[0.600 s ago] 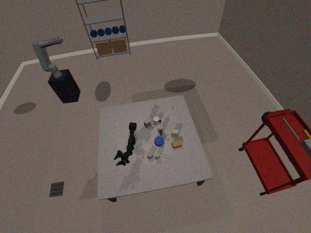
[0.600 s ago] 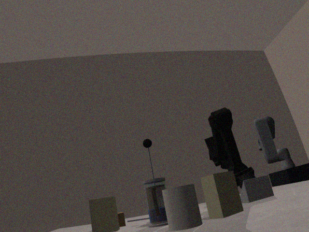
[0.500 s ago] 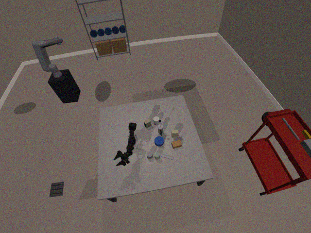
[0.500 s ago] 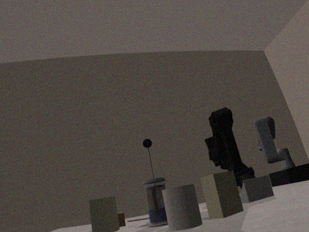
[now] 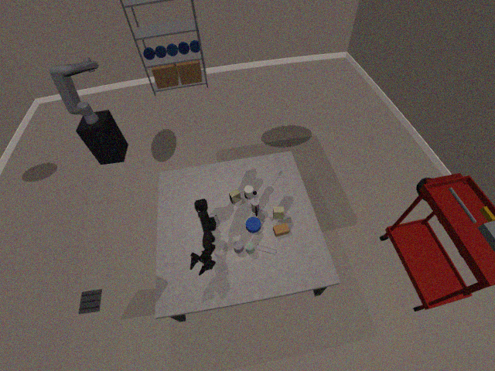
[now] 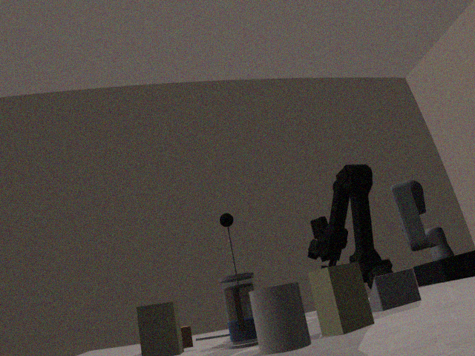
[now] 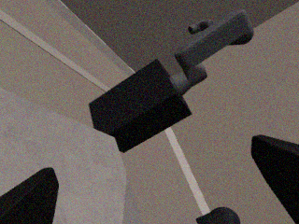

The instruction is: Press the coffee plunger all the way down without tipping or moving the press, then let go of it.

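Note:
The coffee press (image 5: 254, 204) (image 6: 233, 300) stands upright on the table, a clear cylinder with a dark flat lid. Its black plunger knob (image 5: 254, 192) (image 6: 226, 219) stands high above the lid on a long thin rod. A white cylinder hides part of the press's right side in the exterior view. My gripper (image 5: 196, 270) (image 7: 155, 161) is open and empty, with its fingers wide apart. It is well away from the press, to its lower left in the top view, and no part of it touches the knob. The wrist view does not clearly show the press.
A white cylinder (image 5: 248, 189) (image 6: 280, 317) and a cream block (image 5: 236, 195) (image 6: 326, 299) stand near the press. A blue disc (image 5: 253, 224), another cream block (image 5: 278, 212) (image 6: 156, 329), an orange block (image 5: 281, 229) and two small cups (image 5: 238, 246) (image 5: 250, 248) are also there.

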`<state>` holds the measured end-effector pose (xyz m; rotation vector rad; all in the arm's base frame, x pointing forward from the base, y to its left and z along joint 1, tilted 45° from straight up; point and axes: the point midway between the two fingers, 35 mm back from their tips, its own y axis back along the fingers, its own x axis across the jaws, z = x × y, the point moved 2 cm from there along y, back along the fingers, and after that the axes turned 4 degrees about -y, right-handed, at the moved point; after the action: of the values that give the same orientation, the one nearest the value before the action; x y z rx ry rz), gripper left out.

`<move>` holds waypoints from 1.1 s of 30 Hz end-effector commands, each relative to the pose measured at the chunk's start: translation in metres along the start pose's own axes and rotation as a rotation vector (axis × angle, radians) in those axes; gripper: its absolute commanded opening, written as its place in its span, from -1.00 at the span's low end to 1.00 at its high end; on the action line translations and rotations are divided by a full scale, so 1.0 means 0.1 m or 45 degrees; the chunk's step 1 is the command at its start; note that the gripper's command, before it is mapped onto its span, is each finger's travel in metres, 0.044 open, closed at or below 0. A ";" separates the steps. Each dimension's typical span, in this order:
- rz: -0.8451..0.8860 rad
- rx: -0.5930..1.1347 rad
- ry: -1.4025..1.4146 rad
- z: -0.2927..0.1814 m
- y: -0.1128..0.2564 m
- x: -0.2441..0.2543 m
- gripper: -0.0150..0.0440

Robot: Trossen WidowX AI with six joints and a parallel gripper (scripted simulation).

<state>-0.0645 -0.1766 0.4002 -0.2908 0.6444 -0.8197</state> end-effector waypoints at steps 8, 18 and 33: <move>0.432 -0.084 -0.171 0.39 0.14 0.71 1.00; 1.056 -0.134 -0.303 1.05 0.91 1.59 1.00; 1.905 -0.291 -0.294 1.74 3.06 1.81 1.00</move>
<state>0.2954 -0.1401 0.3225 -0.0659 0.5303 0.6295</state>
